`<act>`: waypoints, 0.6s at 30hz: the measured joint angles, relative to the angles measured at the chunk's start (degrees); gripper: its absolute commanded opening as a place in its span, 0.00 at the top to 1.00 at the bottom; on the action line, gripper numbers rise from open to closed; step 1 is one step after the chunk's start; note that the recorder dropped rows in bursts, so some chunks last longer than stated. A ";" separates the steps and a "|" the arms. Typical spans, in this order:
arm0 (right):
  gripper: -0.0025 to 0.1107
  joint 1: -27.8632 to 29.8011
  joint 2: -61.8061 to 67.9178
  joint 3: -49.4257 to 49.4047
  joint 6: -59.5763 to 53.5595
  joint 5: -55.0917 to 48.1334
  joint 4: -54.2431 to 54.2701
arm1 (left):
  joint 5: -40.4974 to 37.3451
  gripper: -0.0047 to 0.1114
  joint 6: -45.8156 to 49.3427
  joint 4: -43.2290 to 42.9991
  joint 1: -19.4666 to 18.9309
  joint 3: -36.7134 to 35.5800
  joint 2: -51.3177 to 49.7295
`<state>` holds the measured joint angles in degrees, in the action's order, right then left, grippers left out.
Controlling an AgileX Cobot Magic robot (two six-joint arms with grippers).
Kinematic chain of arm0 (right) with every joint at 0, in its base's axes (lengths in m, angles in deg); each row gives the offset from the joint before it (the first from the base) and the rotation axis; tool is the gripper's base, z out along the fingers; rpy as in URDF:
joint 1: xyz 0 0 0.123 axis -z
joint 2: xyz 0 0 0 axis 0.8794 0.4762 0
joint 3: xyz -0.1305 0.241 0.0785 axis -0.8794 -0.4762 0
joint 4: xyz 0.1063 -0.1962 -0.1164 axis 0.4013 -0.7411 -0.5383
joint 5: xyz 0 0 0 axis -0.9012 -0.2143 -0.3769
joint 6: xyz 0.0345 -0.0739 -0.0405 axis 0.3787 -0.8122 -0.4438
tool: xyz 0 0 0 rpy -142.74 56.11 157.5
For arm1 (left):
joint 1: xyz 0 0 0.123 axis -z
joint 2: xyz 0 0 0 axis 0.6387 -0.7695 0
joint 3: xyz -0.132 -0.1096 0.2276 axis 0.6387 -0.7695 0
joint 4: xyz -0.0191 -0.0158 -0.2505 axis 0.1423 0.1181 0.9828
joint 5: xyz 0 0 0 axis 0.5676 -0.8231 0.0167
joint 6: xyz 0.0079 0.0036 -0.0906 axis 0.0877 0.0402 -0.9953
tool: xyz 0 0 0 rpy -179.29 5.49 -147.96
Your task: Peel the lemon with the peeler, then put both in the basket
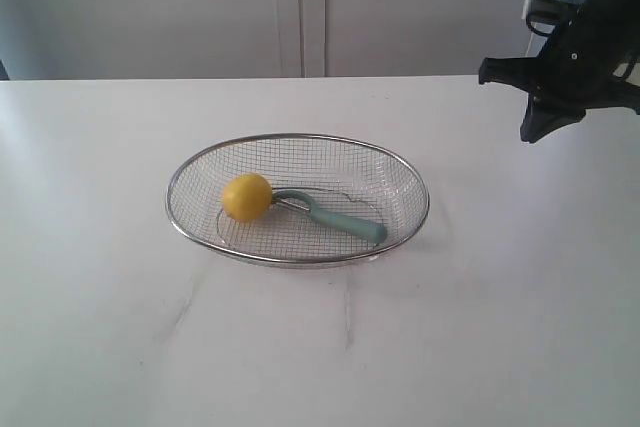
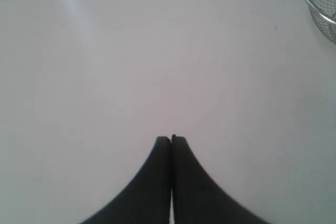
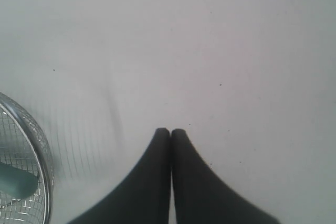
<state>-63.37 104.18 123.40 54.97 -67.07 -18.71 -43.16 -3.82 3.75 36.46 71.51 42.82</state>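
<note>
The yellow lemon [image 1: 246, 197] lies in the left part of the wire mesh basket [image 1: 299, 139], which stands mid-table. Beside it in the basket lies the peeler [image 1: 335, 216], its blade head against the lemon and its teal handle pointing right. My right gripper [image 1: 535, 130] hangs above the table at the far right, well clear of the basket, shut and empty. In the right wrist view the right gripper [image 3: 170, 130] is pressed shut over bare table, with the basket rim [image 3: 46, 156] and a bit of the peeler handle [image 3: 16, 178] at the edge. My left gripper [image 2: 171, 138] is shut and empty over bare table; the basket rim [image 2: 319, 14] shows in a corner.
A white table [image 1: 120, 327] carries everything, with a pale wall [image 1: 300, 7] behind its far edge. Faint scuff marks [image 1: 348, 322] run across the table in front of the basket.
</note>
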 measured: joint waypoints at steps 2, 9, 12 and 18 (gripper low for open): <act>0.98 0.00 0.00 0.00 0.00 0.10 0.00 | 2.28 0.96 0.00 -1.13 0.00 -1.69 1.81; 0.98 0.00 0.00 0.00 0.00 1.11 0.00 | 3.13 0.96 0.00 -1.37 0.00 -5.80 2.18; 0.98 0.00 0.00 0.00 0.00 1.95 0.00 | 3.42 0.96 0.00 -1.37 0.00 -6.79 2.18; 0.98 0.00 0.00 0.00 0.00 2.81 0.00 | 5.91 0.96 0.00 -1.49 0.00 -10.08 2.18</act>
<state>-63.37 104.18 123.40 54.97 -64.26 -18.71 -37.25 -3.82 2.26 36.46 61.43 45.00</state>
